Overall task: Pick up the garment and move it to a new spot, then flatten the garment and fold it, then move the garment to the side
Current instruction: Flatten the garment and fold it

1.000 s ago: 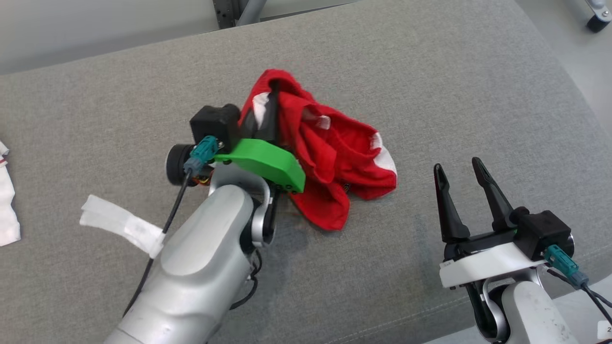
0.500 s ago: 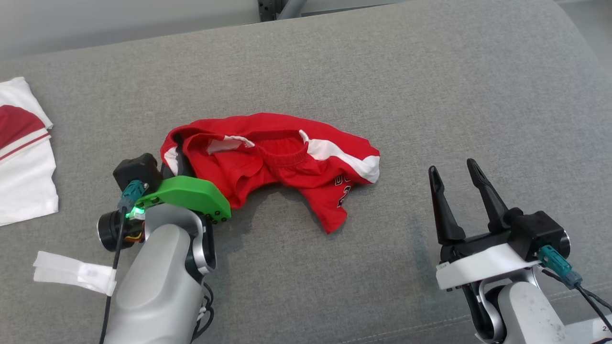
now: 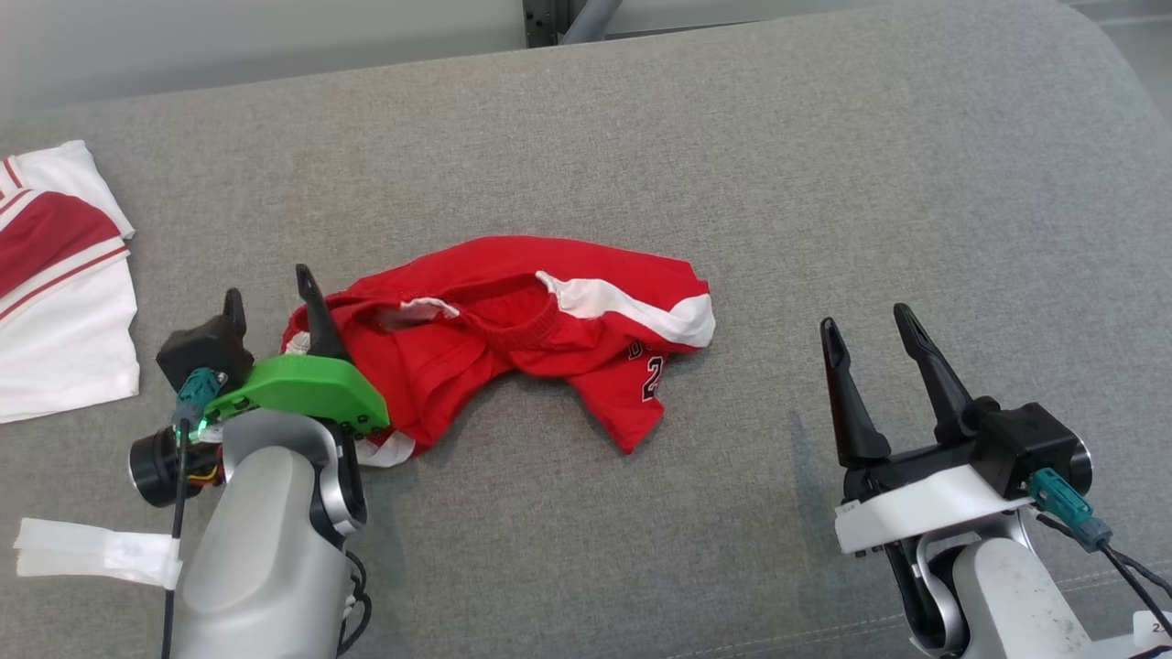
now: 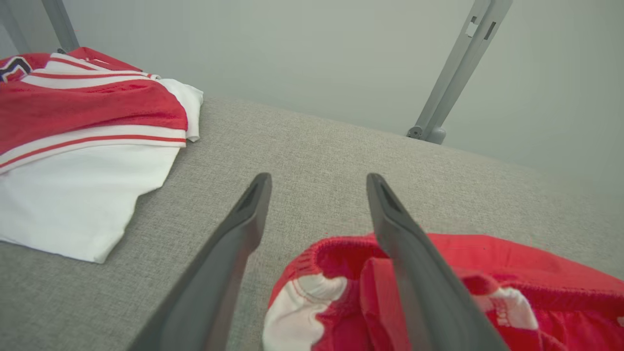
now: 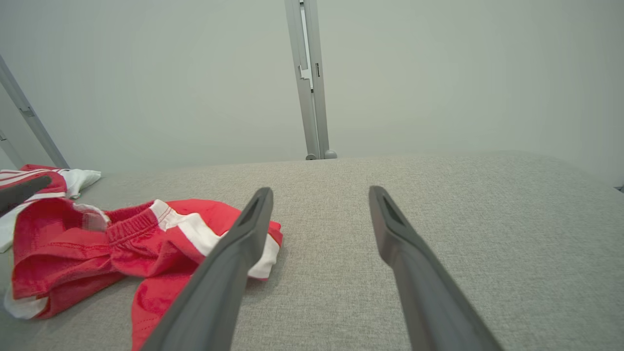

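Note:
The garment (image 3: 513,329), red shorts with white trim and dark lettering, lies crumpled across the middle of the grey cushion (image 3: 824,183). My left gripper (image 3: 272,296) stands open at the garment's left end, its right finger against the cloth and nothing between the fingers. In the left wrist view the garment (image 4: 463,292) bunches under the right finger, with the left gripper (image 4: 317,181) open above it. My right gripper (image 3: 868,323) is open well to the right of the shorts, over bare cushion. The right wrist view has the garment (image 5: 97,243) at lower left and the right gripper (image 5: 319,192) open.
A folded red-and-white shirt (image 3: 46,284) lies at the cushion's far left, seen as the shirt (image 4: 83,146) in the left wrist view. A grey metal post (image 5: 309,78) rises behind the cushion's back edge. The cushion's front edge runs just below my right wrist.
My left gripper dragged the garment leftward, spreading it out, then opened and let go of it. The head camera also shifted. The right gripper stayed open and still.

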`<state>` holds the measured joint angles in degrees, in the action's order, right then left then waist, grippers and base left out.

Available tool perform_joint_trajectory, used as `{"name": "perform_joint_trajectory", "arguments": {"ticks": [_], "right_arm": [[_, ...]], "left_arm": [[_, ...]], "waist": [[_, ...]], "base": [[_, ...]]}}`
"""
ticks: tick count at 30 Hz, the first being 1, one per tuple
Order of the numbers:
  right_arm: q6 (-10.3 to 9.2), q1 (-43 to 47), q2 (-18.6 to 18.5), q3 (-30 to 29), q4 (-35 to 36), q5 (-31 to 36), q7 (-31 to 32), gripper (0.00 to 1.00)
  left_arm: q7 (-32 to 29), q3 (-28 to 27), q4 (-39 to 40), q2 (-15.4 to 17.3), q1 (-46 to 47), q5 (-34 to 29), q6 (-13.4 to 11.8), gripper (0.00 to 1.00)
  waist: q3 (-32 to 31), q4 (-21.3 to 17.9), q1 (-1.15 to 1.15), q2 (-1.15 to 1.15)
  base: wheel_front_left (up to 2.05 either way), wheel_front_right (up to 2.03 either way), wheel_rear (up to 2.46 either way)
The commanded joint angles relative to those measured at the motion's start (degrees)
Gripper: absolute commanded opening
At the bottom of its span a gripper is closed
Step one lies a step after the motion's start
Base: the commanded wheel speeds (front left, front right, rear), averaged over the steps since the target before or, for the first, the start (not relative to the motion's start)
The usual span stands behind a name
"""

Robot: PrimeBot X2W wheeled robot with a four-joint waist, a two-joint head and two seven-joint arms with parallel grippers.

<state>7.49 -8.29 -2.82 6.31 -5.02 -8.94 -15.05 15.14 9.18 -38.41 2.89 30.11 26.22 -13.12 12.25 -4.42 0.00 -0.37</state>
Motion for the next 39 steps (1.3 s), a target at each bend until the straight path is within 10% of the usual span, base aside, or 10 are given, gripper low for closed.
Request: {"name": "perform_joint_trajectory", "arguments": {"ticks": [1, 7, 17, 31, 36, 37, 39], "right_arm": [[0.00, 0.09, -0.10, -0.07, -0.09, 0.33, -0.15, 1.00], [0.00, 0.20, -0.10, 0.03, -0.22, 0.11, -0.15, 1.00], [0.00, -0.10, -0.11, 0.97, -0.57, -0.48, -0.15, 1.00], [0.00, 0.81, -0.11, 0.95, -0.40, -0.89, -0.15, 1.00], [0.00, 1.02, -0.11, 1.44, -0.55, -0.97, -0.15, 1.00], [0.00, 1.04, -0.11, 1.53, -0.62, -1.00, -0.15, 1.00], [0.00, 1.05, -0.11, 1.68, -0.66, -1.06, -0.15, 1.00]], "left_arm": [[0.04, -0.95, 1.52, 0.11, 0.45, -1.80, 0.03, 1.00], [0.02, 0.42, 5.60, 0.05, 1.26, -5.90, 2.92, 1.00], [-3.23, 20.49, 2.52, 0.14, 4.07, 3.59, 8.72, 1.00], [-9.90, 31.74, -2.63, 0.11, 7.13, 8.67, 2.01, 1.00], [-11.38, 33.48, -2.82, 0.12, 7.41, 11.13, 3.00, 0.36], [-11.52, 33.91, -2.96, 0.12, 7.52, 11.53, 3.20, 0.03], [-11.51, 34.60, -3.17, 0.12, 7.74, 12.16, 3.67, 0.00]], "waist": [[-0.15, 0.02, 0.00, 0.37], [-0.46, -0.01, 0.00, 0.37], [-0.48, -1.71, 0.00, 0.37], [-0.61, -3.68, 0.00, 0.37], [-0.73, -4.13, 0.00, 0.37], [-0.79, -4.25, 0.00, 0.37], [-0.90, -4.50, 0.00, 0.37]], "base": [[0.00, 0.00, 0.00], [0.00, 0.00, 0.00], [0.00, 0.00, 0.00], [0.00, 0.00, 0.00], [0.00, 0.00, 0.00], [0.00, 0.00, 0.00], [0.00, 0.00, 0.00]]}}
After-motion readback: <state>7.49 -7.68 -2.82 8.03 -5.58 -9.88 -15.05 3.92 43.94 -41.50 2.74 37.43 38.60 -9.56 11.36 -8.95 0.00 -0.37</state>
